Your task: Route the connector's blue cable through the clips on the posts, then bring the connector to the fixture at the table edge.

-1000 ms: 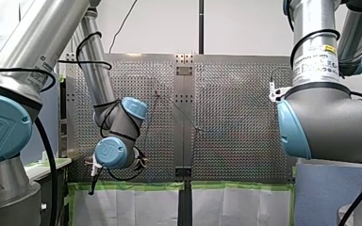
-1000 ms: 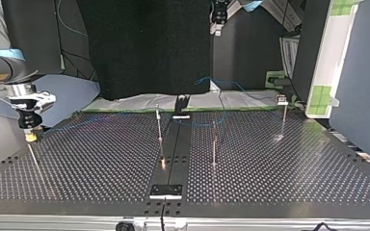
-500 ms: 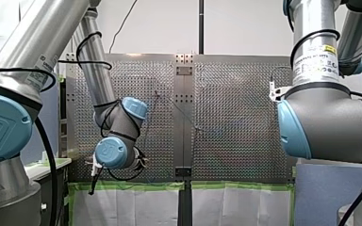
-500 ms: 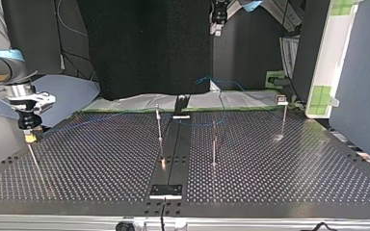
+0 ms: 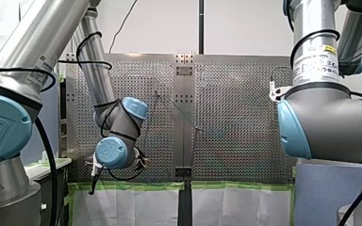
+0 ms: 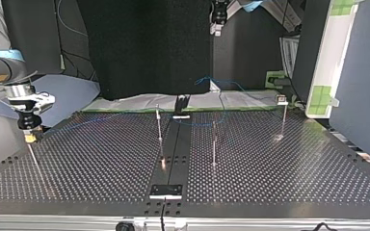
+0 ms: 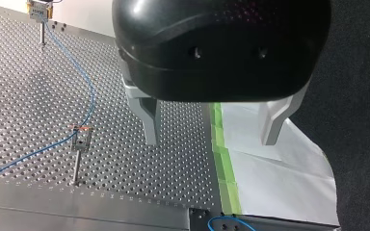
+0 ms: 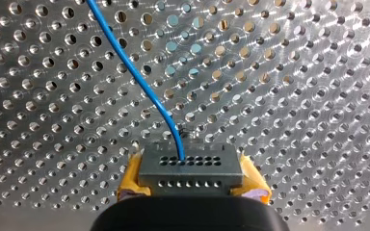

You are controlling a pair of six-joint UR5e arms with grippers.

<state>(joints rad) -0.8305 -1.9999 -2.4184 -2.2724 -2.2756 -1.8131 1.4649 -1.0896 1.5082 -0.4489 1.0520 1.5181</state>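
Note:
My right gripper [image 8: 191, 190] is shut on the grey connector [image 8: 191, 168], which sits between its yellow pads [image 8: 130, 183]. The blue cable [image 8: 135, 77] runs from the connector's face out over the perforated table. In the top view this gripper [image 6: 29, 136] hangs at the left, on top of a thin post [image 6: 34, 161]. From there the cable [image 6: 101, 120] stretches toward the middle posts [image 6: 159, 126]. My left gripper [image 7: 210, 142] is open and empty above the table's taped edge. A clip post [image 7: 79, 147] with the cable [image 7: 87, 98] at it stands to its side.
More posts stand at the top view's middle [image 6: 214, 142] and right [image 6: 284, 118]. A black fixture [image 6: 165, 191] sits at the near edge and another [image 6: 181, 107] at the far edge. Green tape [image 7: 224, 163] and white sheeting [image 7: 279, 187] border the table.

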